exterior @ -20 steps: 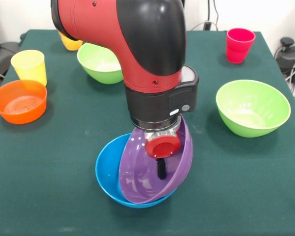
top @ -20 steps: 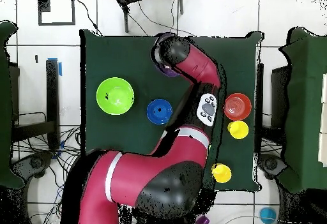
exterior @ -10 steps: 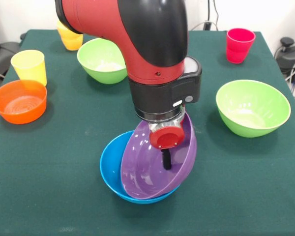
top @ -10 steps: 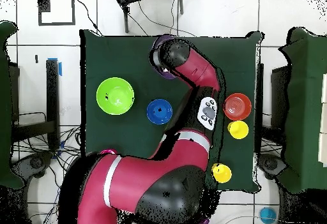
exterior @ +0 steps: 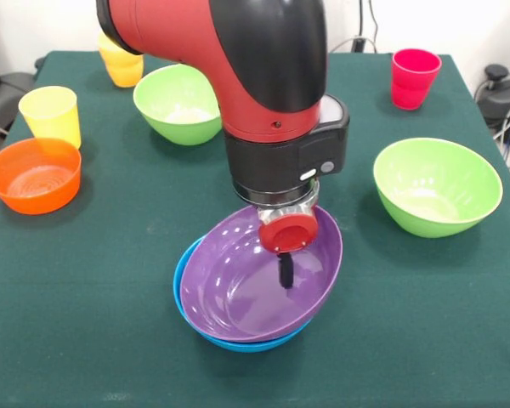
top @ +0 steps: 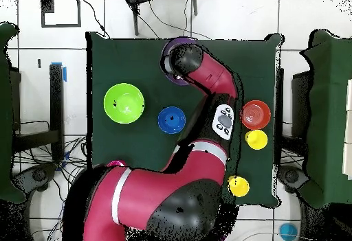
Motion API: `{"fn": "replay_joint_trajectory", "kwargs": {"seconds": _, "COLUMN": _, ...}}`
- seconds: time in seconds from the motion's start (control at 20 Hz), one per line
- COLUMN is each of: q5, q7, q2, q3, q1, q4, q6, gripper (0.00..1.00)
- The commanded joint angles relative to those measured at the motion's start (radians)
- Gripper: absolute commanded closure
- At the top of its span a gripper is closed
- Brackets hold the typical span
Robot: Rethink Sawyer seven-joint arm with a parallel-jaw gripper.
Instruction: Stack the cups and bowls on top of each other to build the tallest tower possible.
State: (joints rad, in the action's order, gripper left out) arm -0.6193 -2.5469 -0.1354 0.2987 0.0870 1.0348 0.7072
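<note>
while i watch from the front cam, the purple bowl (exterior: pixel 246 293) sits nested in the large blue bowl (exterior: pixel 206 333), nearly level, its rim tipped up a bit toward the arm (exterior: pixel 238 85). only a thin blue crescent shows at the near-left edge. that's the tower so far, 2 bowls, at the worktop's (exterior: pixel 110 255) near-middle. the gripper (exterior: pixel 286 274) hangs down inside the purple bowl; i see one dark finger below the red disc, pointing at the bowl's inner wall. can't tell if the fingers are apart or together, or whether they touch the bowl.

other pieces, front cam: light green bowl (exterior: pixel 436 185) to the right, well apart from the stack; 2nd light green bowl (exterior: pixel 177 104) behind the arm on the left. orange bowl (exterior: pixel 34 174) at the left edge w/ a yellow cup (exterior: pixel 50 115) just behind it. orange-yellow cup (exterior: pixel 121 63) far left, partly hidden by the arm. red cup (exterior: pixel 414 77) far right.

overhead cam: small blue bowl (top: pixel 171 120) sits alone mid-worktop, beside the arm.
</note>
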Motion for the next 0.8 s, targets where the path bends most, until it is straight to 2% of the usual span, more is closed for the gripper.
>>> {"fn": "replay_joint_trajectory", "kwargs": {"seconds": 0.05, "q5": 0.103, "q7": 0.074, "q2": 0.021, "q3": -0.101, "q1": 0.029, "q4": -0.034, "q6": 0.106, "gripper": 0.00}}
{"fn": "replay_joint_trajectory", "kwargs": {"seconds": 0.35, "q5": 0.142, "q7": 0.087, "q2": -0.005, "q3": -0.084, "q1": 0.066, "q4": -0.069, "q6": 0.168, "gripper": 0.00}}
{"fn": "replay_joint_trajectory", "kwargs": {"seconds": 0.8, "q5": 0.191, "q7": 0.141, "q2": -0.132, "q3": -0.095, "q1": 0.120, "q4": -0.024, "q6": 0.272, "gripper": 0.00}}
